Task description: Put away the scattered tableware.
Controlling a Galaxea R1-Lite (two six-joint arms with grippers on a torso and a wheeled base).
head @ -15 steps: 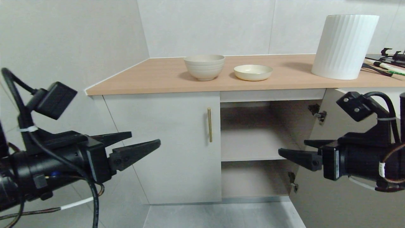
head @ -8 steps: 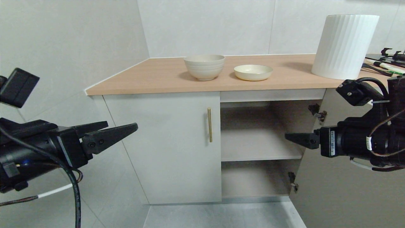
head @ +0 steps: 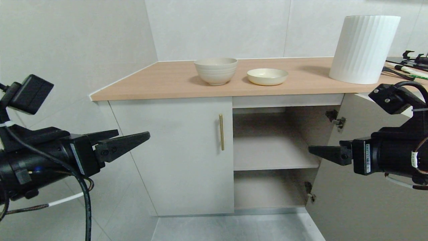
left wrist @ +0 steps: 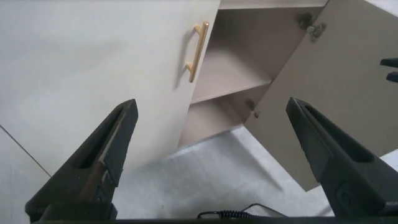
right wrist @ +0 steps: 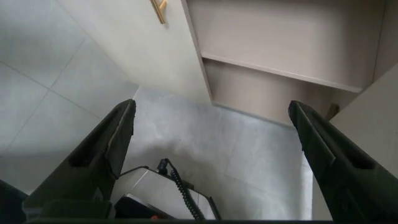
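On counter, bowl (head: pixel 216 70), plate (head: pixel 267 76), tools (head: pixel 406 69) cut off, left hand (left wrist: pixel 211 104), right hand (right wrist: pixel 211 106) both released

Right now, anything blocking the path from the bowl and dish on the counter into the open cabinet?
Nothing visible. The beige ribbed bowl and shallow cream dish sit on the wooden countertop. Below them, the cabinet's right door is swung open, exposing the pale shelf.

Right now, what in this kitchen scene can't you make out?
Closed door, head view: hides whatever is behind it.
Small items at the counter's right end, head view: cut off by the edge, too small to identify.
Bowl bottom, head view: hidden by its own wall.
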